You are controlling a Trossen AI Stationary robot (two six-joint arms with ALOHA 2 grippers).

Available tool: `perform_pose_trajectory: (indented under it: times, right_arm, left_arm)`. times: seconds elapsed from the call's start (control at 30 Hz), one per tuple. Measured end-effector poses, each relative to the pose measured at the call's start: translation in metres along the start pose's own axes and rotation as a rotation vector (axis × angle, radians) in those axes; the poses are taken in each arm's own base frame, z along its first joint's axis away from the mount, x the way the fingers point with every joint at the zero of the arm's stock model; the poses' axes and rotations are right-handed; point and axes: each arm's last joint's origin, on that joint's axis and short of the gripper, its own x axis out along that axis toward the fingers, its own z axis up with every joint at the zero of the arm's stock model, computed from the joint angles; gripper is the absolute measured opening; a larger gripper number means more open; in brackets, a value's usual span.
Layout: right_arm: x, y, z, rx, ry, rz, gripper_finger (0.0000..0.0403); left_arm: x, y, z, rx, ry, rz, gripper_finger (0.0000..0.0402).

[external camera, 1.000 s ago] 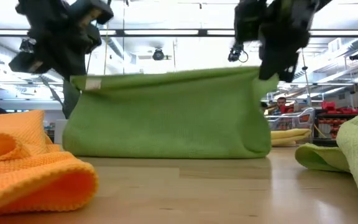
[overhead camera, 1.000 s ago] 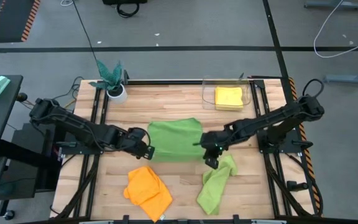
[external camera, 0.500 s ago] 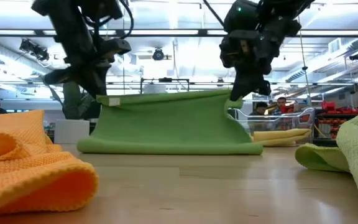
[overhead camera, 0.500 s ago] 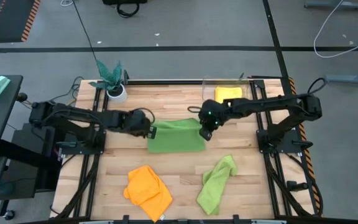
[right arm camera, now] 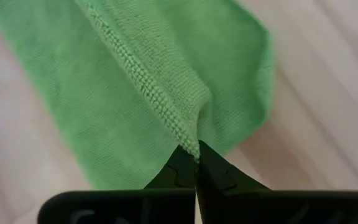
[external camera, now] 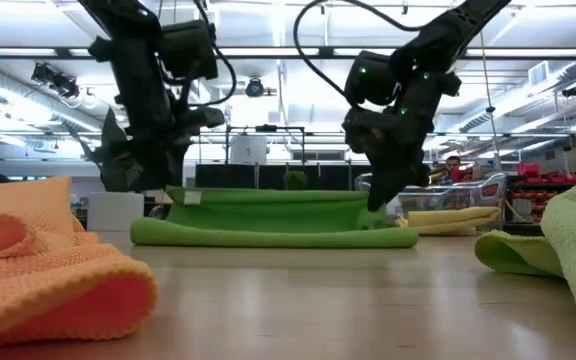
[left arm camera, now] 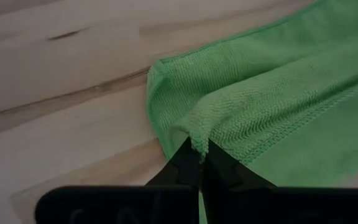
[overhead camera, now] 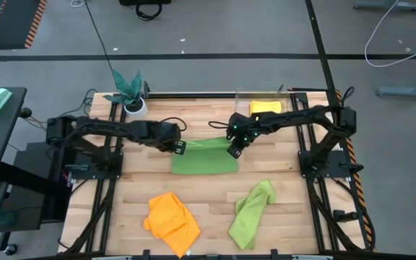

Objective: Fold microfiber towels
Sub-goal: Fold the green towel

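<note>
High overhead, low table-level, wrists close — all share green towel point(overhead camera: 204, 155).

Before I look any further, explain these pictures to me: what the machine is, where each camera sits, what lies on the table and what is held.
This is a robot with two dark arms at a wooden table. One camera looks straight down from above, one sits at table height looking across, and one rides on each wrist. The left gripper and right gripper each pinch a corner of a green towel, fingers shut on it, laying the top layer over the bottom one. The wrist views show those pinched corners close up. Also on the table: an orange towel, a second, crumpled green towel, a yellow towel in a clear bin at the back, and a plant.
</note>
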Motion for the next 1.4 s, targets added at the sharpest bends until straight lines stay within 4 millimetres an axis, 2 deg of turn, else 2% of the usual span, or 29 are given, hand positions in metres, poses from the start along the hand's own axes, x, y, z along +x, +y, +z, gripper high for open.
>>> perform_pose_trajectory:
  times: [0.3, 0.43, 0.67, 0.93, 1.1, 1.23, 1.33, 1.4]
  right_arm:
    - [-0.004, -0.019, 0.008, 0.058, -0.04, -0.056, 0.0003]
    - [-0.004, -0.023, 0.009, 0.088, -0.042, -0.079, 0.0015]
    - [-0.004, -0.027, 0.005, 0.075, -0.017, -0.146, 0.0071]
    - [-0.004, -0.028, 0.006, 0.104, -0.027, -0.143, 0.0141]
    - [-0.013, -0.015, 0.009, 0.079, -0.056, -0.119, 0.0147]
    - [-0.023, 0.009, 0.018, 0.011, -0.111, -0.051, 0.0137]
    - [-0.021, 0.025, 0.018, -0.047, -0.119, 0.007, 0.0126]
    - [-0.017, 0.027, 0.016, -0.059, -0.109, 0.015, 0.0114]
  left_arm:
    - [0.007, -0.001, 0.005, -0.013, -0.039, 0.018, 0.0008]
    - [0.007, -0.001, 0.006, -0.011, -0.06, 0.032, 0.0025]
    - [0.008, 0.007, 0.004, 0.021, -0.096, 0.134, 0.0041]
    - [0.007, 0.005, 0.005, 0.017, -0.114, 0.12, 0.0043]
    - [0.007, 0.005, 0.007, 0.015, -0.138, 0.122, 0.0054]
    - [0.007, 0.004, 0.007, 0.012, -0.144, 0.12, 0.0064]
    - [0.007, 0.005, 0.008, 0.007, -0.151, 0.122, 0.0072]
    - [0.007, 0.005, 0.009, 0.001, -0.155, 0.121, 0.0078]
